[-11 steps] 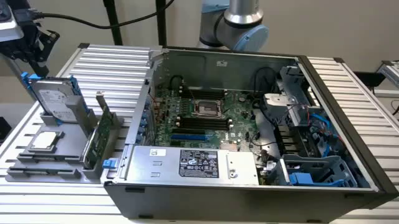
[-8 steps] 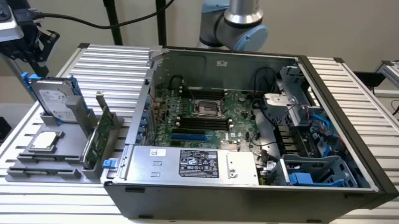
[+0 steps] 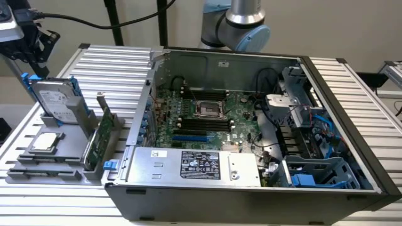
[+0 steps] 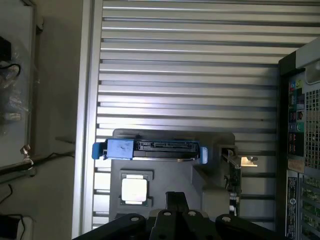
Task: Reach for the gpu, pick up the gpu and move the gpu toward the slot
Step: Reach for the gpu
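As far as I can judge, none of the task is done: reaching, lifting and carrying are all left. The gpu [image 3: 99,136] stands on edge in the grey holder [image 3: 35,175] on the counter [image 3: 107,66]. It is just beside the open case [image 3: 251,202], on the exterior view's left of it. In the wrist view my claw [image 4: 176,202] hangs over the holder, apart from the gpu and touching nothing. I cannot tell whether the claw is open or closed, but the gpu is not in it.

By my count there is one gpu, one drive [image 3: 53,96] with blue rails, one chip [image 3: 44,141], one holder and one case. Inside the case I take the blue slot [image 3: 188,139] on the board to be the gpu's goal, and it sits bare.
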`<state>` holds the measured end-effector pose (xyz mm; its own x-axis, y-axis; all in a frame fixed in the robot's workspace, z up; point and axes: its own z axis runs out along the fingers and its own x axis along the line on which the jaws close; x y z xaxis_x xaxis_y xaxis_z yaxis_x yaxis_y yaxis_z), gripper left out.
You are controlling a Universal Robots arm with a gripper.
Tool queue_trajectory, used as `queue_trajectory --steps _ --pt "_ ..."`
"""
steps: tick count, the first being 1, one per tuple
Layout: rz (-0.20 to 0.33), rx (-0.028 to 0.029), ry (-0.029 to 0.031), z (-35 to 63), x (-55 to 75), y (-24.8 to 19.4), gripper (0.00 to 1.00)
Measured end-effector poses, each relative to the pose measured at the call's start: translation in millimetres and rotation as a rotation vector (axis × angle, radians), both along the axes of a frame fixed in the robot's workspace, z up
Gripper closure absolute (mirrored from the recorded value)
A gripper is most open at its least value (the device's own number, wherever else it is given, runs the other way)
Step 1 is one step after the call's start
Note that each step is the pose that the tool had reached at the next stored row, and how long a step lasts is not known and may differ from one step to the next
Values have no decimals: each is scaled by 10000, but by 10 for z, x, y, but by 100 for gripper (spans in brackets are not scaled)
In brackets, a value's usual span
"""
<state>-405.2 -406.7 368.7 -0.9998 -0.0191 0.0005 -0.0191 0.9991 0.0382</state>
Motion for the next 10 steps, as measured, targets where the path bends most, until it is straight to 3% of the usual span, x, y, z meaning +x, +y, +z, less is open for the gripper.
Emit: queue_trajectory --steps 4,10 --pt "1 -3 -2 -5 8 -11 89" --pt "0 -3 -2 -45 156 -187 89"
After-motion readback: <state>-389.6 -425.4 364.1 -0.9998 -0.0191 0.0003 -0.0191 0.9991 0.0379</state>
